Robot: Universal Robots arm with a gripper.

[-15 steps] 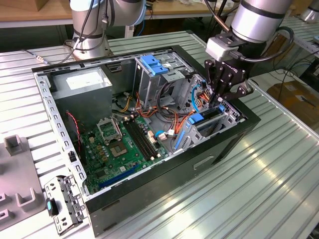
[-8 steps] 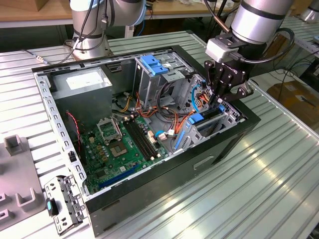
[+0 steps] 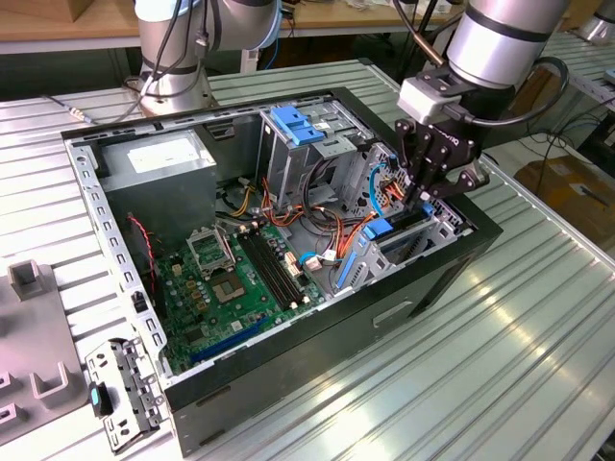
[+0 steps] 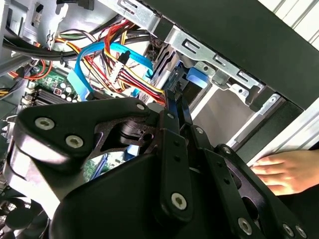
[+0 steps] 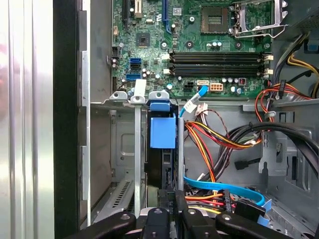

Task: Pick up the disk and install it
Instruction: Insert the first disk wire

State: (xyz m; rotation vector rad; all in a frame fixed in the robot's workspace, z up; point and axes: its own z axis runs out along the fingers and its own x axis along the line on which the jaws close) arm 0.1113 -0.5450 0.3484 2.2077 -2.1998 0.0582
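End effector [image 3: 423,195] over the drive bay at the exterior view's right end of the open computer case [image 3: 317,336].

Its fingers [image 4: 174,107] are nearly closed, most likely on something thin. The disk [image 5: 162,149] stands on edge in the bay slot, blue rail up, just below the fingertips. A hand [image 4: 289,172] rests by the case on the counter [image 3: 500,365].

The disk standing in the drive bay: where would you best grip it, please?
I'd pinch its narrow exposed edge across the thickness, coming from above: the disk stands on edge between the bay's metal walls, which block its flat faces.
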